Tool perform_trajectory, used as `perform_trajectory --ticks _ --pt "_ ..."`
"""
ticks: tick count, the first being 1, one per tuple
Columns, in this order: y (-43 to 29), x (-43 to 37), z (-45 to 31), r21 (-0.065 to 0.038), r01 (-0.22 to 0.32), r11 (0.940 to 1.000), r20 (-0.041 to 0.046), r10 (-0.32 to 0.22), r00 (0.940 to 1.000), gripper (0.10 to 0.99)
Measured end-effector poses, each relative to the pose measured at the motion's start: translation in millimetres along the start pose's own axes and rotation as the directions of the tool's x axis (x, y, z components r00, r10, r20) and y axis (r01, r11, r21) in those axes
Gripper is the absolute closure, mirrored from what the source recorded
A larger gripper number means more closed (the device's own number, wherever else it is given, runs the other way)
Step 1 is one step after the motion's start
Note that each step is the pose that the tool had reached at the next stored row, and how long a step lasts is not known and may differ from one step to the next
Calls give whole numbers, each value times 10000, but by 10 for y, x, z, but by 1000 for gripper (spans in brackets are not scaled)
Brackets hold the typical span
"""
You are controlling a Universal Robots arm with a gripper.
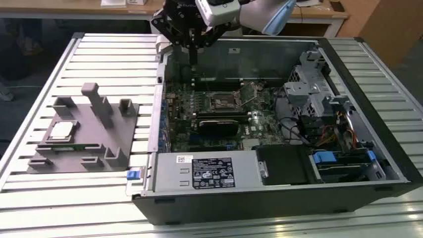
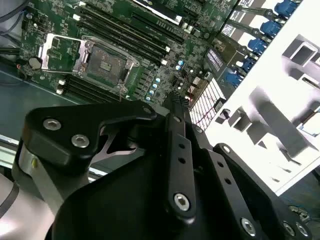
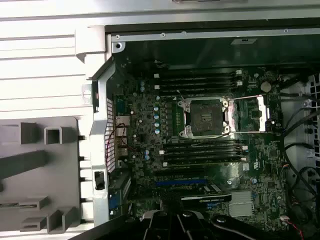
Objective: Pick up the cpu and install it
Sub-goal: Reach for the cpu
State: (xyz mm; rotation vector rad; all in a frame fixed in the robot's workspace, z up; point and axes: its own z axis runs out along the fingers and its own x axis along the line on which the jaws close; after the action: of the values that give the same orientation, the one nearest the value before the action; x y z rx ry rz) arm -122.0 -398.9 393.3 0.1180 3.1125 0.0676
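In the exterior view the cpu (image 1: 61, 130) lies flat on the grey fixture tray (image 1: 99, 148) at the exterior view's left, well apart from the gripper (image 1: 193, 59). The gripper hangs at top centre over the open computer case (image 1: 278, 198), its fingers together and empty. The motherboard's socket (image 1: 219, 102) stands open and bare.

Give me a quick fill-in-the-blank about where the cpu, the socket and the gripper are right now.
1. The cpu lies on the gray holder, ___ the computer case.
2. The motherboard's cpu socket is ___.
3. The gripper hangs over the ___, apart from the cpu.

Missing words: outside; empty; computer case.
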Motion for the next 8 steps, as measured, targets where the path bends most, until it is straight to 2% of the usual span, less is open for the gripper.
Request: perform_trajectory --ticks 8 --pt "-3 37 -1 -1 0 10000 0 0 10000 980"
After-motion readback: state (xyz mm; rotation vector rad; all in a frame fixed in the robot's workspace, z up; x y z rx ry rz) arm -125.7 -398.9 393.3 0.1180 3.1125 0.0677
